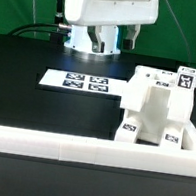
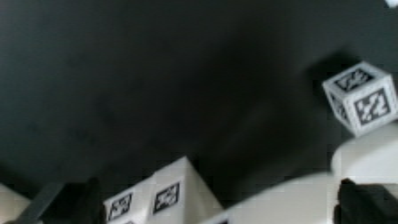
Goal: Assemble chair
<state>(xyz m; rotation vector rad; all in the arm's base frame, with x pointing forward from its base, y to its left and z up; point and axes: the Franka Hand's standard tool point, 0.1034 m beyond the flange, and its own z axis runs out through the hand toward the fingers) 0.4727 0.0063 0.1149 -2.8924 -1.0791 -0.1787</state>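
We see the gripper (image 1: 116, 30) hanging above the black table (image 1: 30, 61), well apart from the chair (image 1: 157, 109). Its jaws are spread wide with nothing between them. The chair shows as a cluster of white tagged pieces on the exterior view's right, close behind the white rail (image 1: 69, 148) along the front. The marker board (image 1: 85, 82) lies flat near the cluster, toward the exterior view's left, with no gap to be seen between them. In the wrist view we look onto bare table, with a tagged post (image 2: 365, 97) and another tagged piece (image 2: 151, 195), both partly cut off. We cannot tell how they join.
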